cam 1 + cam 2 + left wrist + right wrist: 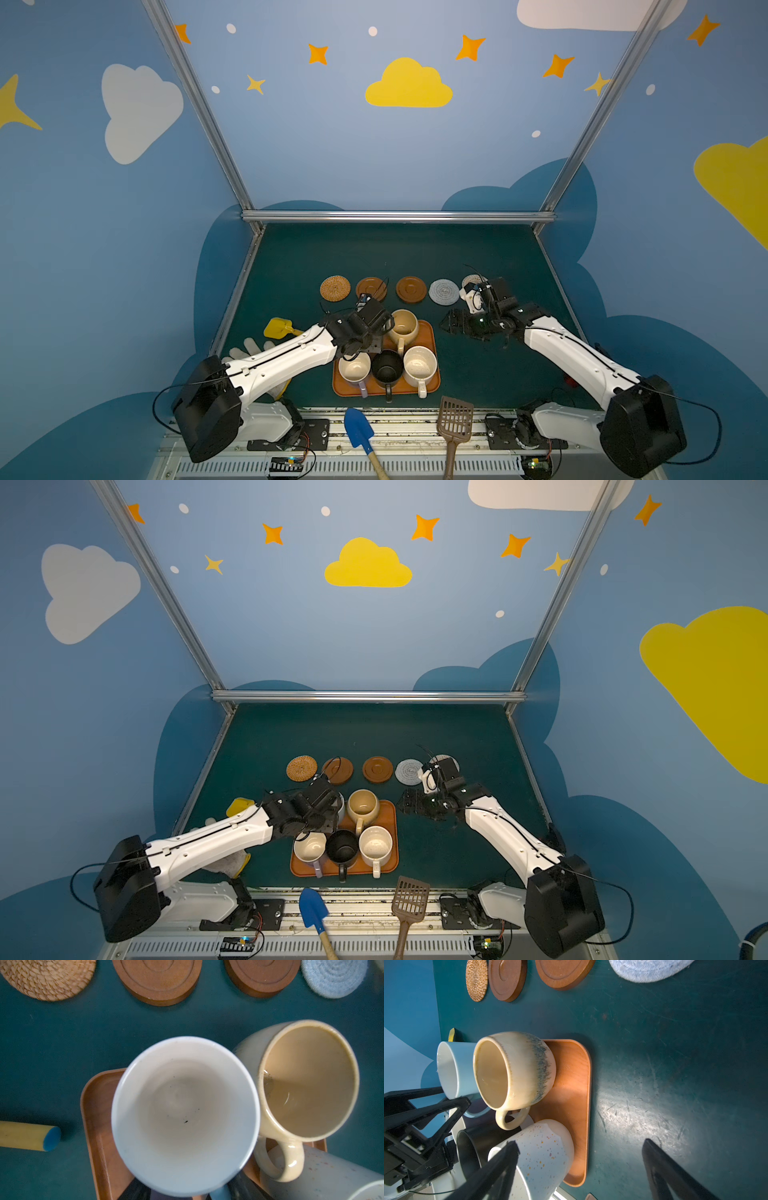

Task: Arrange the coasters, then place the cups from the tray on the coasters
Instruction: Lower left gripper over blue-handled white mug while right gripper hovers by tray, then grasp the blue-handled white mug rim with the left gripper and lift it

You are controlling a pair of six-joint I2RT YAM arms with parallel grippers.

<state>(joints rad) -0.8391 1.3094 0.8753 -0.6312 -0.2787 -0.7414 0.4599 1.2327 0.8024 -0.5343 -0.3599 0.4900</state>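
Left wrist view looks down into the light blue ceramic mug (185,1115) on the orange-brown tray's (97,1105) far-left corner, likely aligned for lifting; whether left gripper (455,1096) grips it I cannot tell, while right gripper (580,1144) hovers wide open off the tray's right edge.

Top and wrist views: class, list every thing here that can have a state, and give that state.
Coasters: five in a row, all bare.
Light blue mug: upright, empty, over a corner of the tray.
Tan mug: upright, empty, on tray.
Lavender mug: upright, empty, on tray.
Black mug: upright, empty, on tray.
Speckled mug: upright, empty, on tray.
Left gripper: jaws astride the blue mug's handle; grip unclear.
Right gripper: open, empty.
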